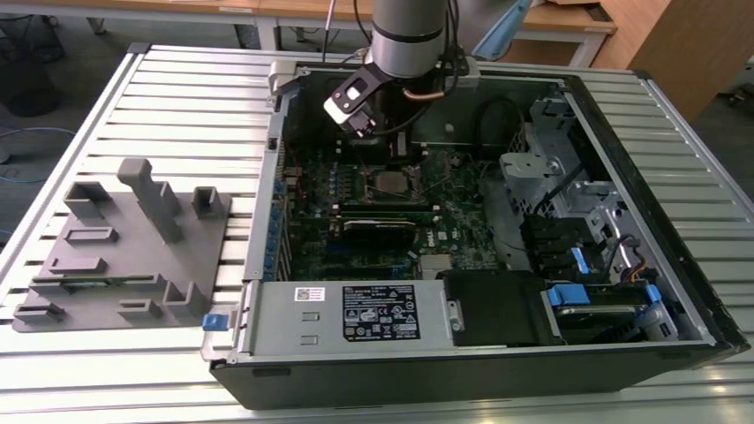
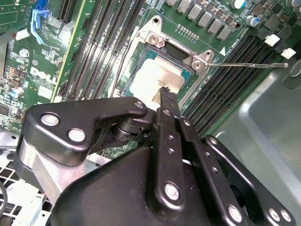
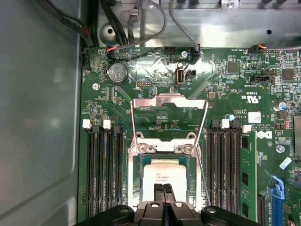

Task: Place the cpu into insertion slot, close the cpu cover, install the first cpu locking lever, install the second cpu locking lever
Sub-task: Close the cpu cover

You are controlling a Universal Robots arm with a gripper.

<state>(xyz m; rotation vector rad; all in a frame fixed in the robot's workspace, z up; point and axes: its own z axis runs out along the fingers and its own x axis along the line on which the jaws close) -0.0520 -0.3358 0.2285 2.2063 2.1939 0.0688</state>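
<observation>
- the gripper (image 3: 163, 187) hangs low over the middle of the green motherboard (image 3: 155, 70). its two black fingers (image 3: 159, 190) are pressed together with only a thin seam between them and nothing clamped there.
- the cpu (image 3: 162, 173) lies flat in the insertion slot (image 2: 174, 51), pale metal top facing up.
- in the second wrist view, the tip of the gripper (image 2: 165, 94) sits on or just above the near edge of the cpu (image 2: 153, 77); i cannot tell whether it touches.
- the cpu cover (image 3: 169, 99) is open, tilted up on its hinge at the far side of the slot, and the board shows through its square window.
- a thin wire locking lever (image 2: 254, 65) is unlatched and sticks out over the black memory slots (image 2: 225, 80).
- in the exterior view, the arm reaches down into the open computer case (image 1: 471, 371), which lies on a slatted table (image 1: 177, 88).
</observation>
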